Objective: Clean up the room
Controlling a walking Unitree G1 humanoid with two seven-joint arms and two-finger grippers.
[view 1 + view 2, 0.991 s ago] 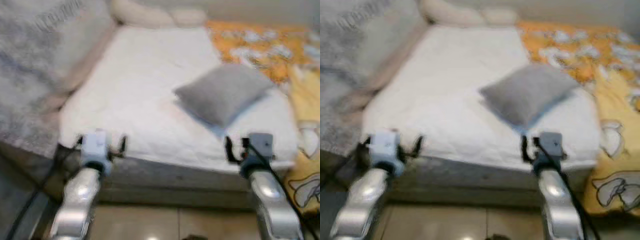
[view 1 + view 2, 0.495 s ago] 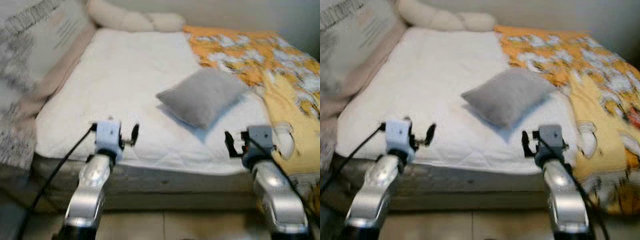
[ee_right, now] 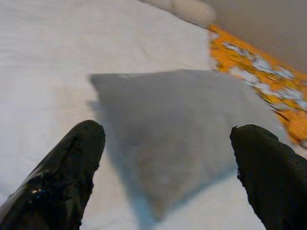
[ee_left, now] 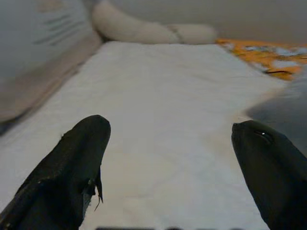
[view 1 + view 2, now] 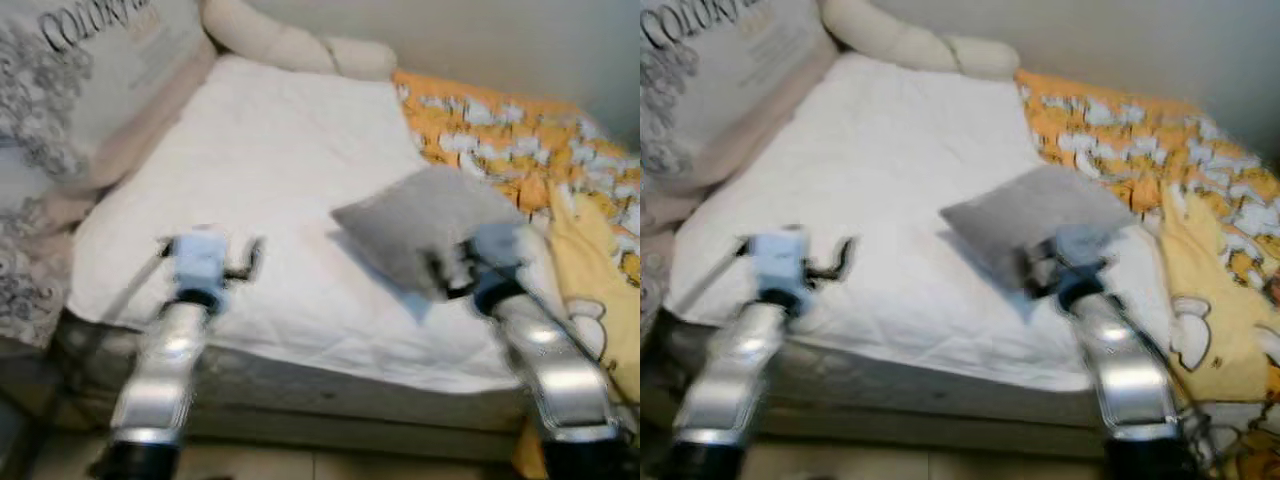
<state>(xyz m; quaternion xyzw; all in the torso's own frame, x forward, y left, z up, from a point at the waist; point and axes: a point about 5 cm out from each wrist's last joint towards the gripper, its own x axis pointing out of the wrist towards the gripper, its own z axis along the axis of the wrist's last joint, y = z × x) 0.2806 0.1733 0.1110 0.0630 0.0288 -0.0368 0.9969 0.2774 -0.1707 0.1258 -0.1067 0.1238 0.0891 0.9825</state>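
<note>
The right gripper (image 5: 452, 272), wide open and empty, has been advanced over the soft grey square cushion (image 5: 425, 222); a grasp seems imminent.

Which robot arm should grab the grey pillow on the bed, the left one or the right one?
Probably the right. The right gripper is already at the grey pillow, fingers open and pointing at it. The left gripper, open too, hangs over bare white sheet, off to the pillow's side.
</note>
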